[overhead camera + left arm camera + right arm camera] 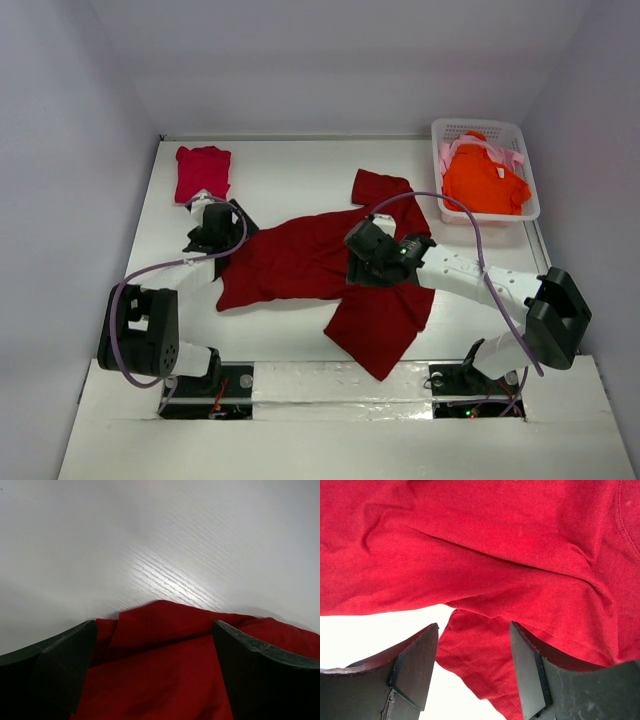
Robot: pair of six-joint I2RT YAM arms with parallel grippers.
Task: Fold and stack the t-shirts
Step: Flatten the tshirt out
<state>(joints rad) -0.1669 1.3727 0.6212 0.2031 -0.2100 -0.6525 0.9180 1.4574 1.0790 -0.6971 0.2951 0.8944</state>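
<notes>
A large dark red t-shirt [300, 262] lies spread and crumpled across the middle of the table. My left gripper [222, 232] is open at its left edge; the left wrist view shows red cloth [160, 670] between the spread fingers [65, 665]. My right gripper [360, 248] is open over the shirt's middle right, its fingers [415, 665] astride a hemmed sleeve [475, 655]. A crimson-pink t-shirt [203, 172] lies folded at the far left. A bright orange t-shirt [485, 180] and a pale pink one [512, 158] lie in the basket.
The white lattice basket [478, 124] stands at the back right corner of the white table [290, 180]. Grey walls close in the left, back and right sides. A purple cable [470, 225] loops from the right arm near the basket.
</notes>
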